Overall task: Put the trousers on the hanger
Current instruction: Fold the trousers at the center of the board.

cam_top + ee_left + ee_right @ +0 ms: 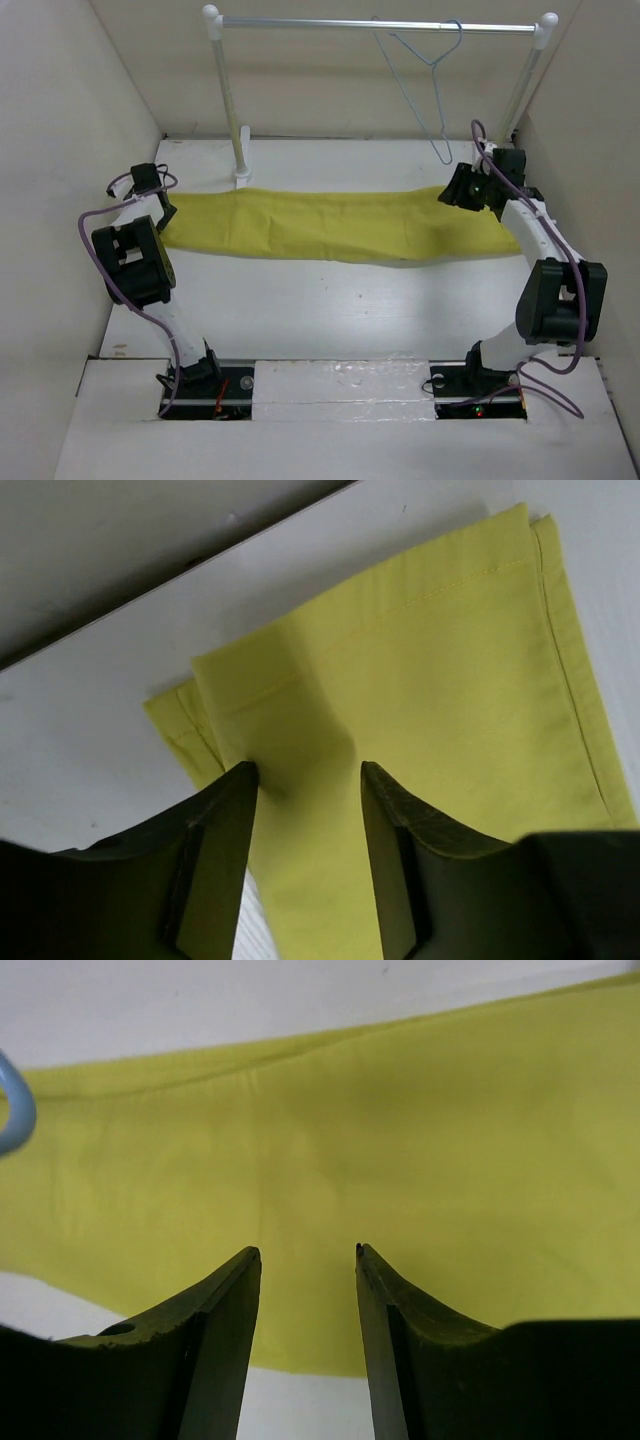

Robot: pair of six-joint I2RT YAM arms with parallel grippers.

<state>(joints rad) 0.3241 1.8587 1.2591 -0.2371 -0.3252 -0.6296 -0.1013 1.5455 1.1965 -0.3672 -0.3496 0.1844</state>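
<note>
Grasping is the step, we judge: trousers [340, 225] lie flat, hanger [425, 85] bare. Left gripper [309, 767] and right gripper [308, 1249] stand part-open over them, holding nothing; both must next pinch fabric.

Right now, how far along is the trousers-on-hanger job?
Done: the trousers are laid out flat in a long strip on the table. In hand: the left gripper and right gripper are poised at opposite ends of the cloth, jaws open, nothing gripped. Left: pick up the trousers and get them onto the hanger, which hangs bare on the rail.
</note>
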